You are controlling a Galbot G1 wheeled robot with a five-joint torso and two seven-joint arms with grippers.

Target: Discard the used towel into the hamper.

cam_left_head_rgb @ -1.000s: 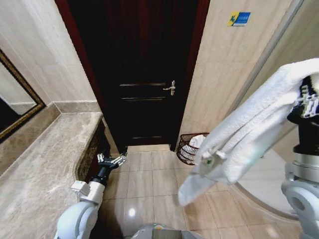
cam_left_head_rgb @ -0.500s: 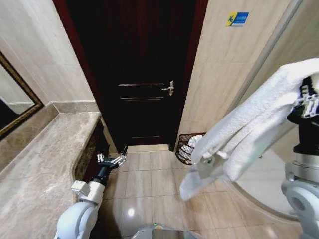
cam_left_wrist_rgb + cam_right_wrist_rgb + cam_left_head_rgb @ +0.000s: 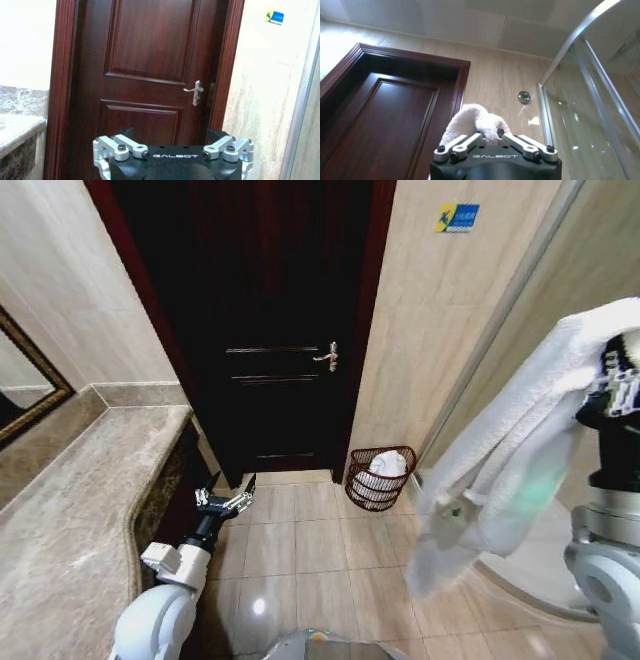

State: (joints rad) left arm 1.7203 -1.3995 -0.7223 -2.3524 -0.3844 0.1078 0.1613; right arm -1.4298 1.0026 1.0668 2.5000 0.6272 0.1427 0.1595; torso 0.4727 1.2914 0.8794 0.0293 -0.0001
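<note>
A: Saw the right gripper [image 3: 487, 135] pressed onto a fold of the towel [image 3: 505, 450]?
B: Did. Found it held high at three o'clock in the head view, with the cloth trailing down toward seven o'clock, clear of the floor.
A: And noted the left gripper [image 3: 225, 498]?
B: Spotted it low beside the counter [image 3: 70, 510], fingers spread, holding nothing.
A: Located the hamper [image 3: 380, 477]?
B: Placed it on the floor at eleven o'clock from the towel's low end, a short way off, between the door [image 3: 270, 330] and the shower screen [image 3: 500, 310]. Made out a white cloth [image 3: 386, 465] already heaped inside, up to about the rim.
A: Judged the step how?
B: As carrying, not yet dropping. Reckoned it best to bring the hanging tail over the rim first, lower well inside, and only then let go. Feared a drape over the bars otherwise, given the little room left.
</note>
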